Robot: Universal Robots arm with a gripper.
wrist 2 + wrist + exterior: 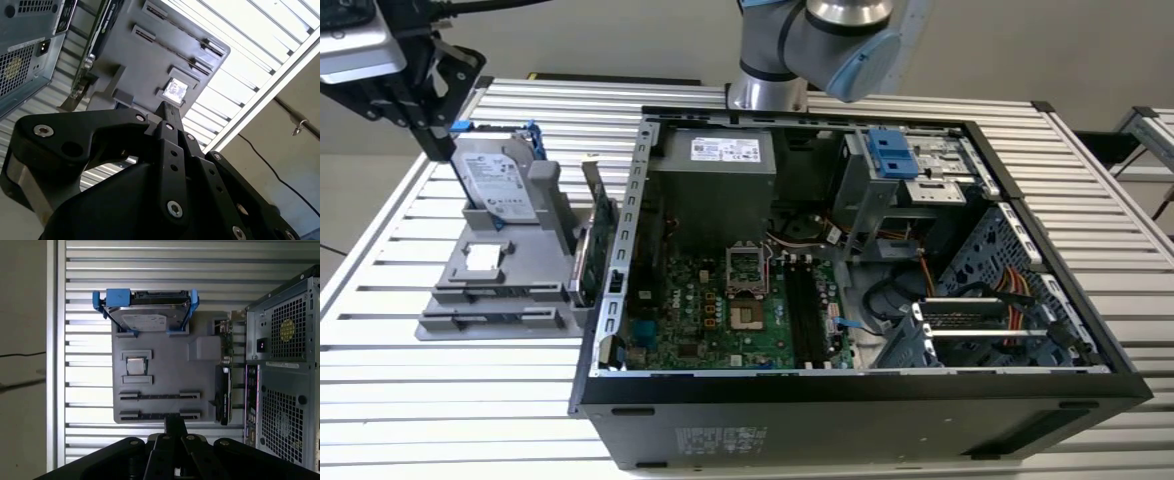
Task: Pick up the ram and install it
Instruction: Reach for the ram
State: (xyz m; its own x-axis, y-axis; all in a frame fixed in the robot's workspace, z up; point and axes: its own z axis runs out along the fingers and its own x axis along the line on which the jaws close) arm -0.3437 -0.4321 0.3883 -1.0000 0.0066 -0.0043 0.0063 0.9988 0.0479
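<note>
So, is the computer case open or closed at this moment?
Open. In the exterior view the computer case lies with its side panel off, and the motherboard inside it is exposed.

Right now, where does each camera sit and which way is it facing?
Exterior view: off the arm, high up, looking down into the open computer case and the grey fixture at the exterior view's left; the arm and gripper show.
First wrist view: on the wrist, facing down along the shut fingers at the fixture and hard drive.
Second wrist view: on the wrist, angled past the fingers at the fixture.
Shared: both wrist views catch the fixture and case rear.
</note>
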